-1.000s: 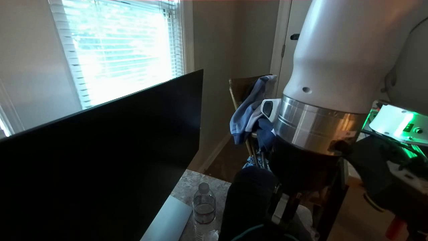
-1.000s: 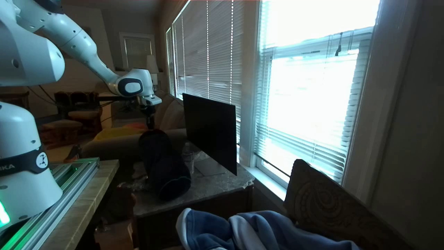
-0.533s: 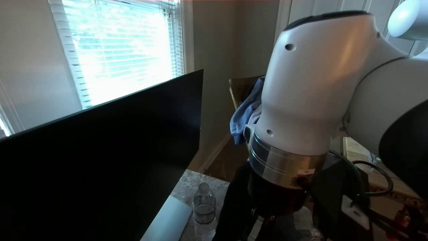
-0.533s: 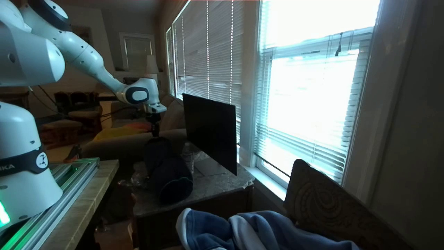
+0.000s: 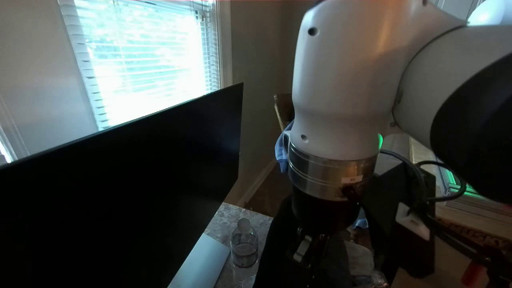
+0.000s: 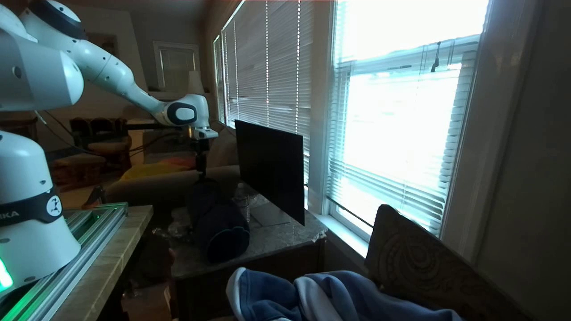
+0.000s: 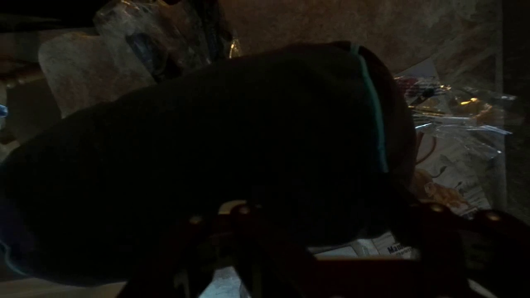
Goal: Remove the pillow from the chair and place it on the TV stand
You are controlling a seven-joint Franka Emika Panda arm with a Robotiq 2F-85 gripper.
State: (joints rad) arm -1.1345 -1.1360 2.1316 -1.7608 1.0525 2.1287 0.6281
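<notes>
Pillow lies lengthwise on TV stand, nr the bottle. My gripper is over its edge, fingers well apart, no cloth pinched AFAICT; contact unclear. Prob. light, soft, squashy, so any hold needs a deep pinch of fabric mid-length, clear of the teal piping.

In an exterior view we read "IKA" on a black band left of the gripper; in an exterior view, what looks like "HUSKY" on a bench edge to its right. Between the fingers, a sheet shows "Ma".
</notes>
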